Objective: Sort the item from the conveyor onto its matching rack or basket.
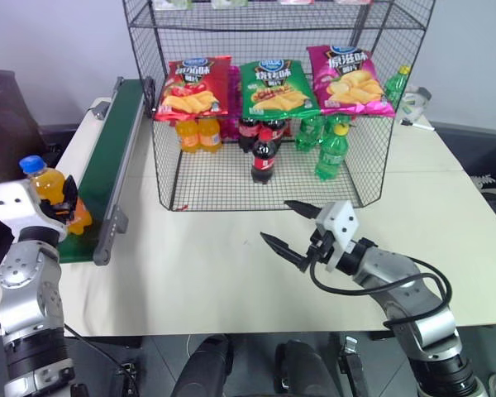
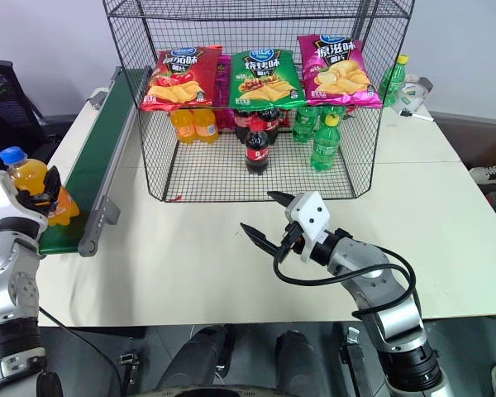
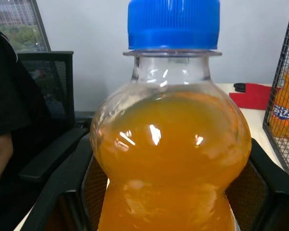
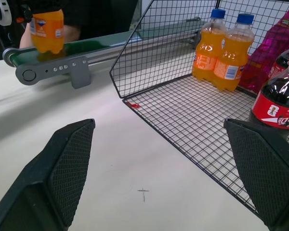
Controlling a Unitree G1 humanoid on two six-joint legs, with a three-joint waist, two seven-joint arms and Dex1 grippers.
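We found the white desk [image 1: 231, 273] carrying the black wire rack [image 1: 273, 194] at its far middle and the green conveyor [image 1: 107, 149] along its left edge. On the rack's grid floor stood two orange soda bottles [image 1: 197, 134] at the left, cola bottles [image 1: 264, 145] in the middle and green bottles [image 1: 326, 145] at the right, under three crisp bags [image 1: 273, 87]. The left gripper [image 1: 62, 207] was closed on the orange soda bottle [image 1: 54, 194], upright at the near end of the conveyor; whether it had left the belt we could not tell. The right gripper [image 1: 293, 227] hung wide open and empty over the desk before the rack. We judged the pick-up step in hand; the next move called for carrying the bottle right to the rack's orange group.
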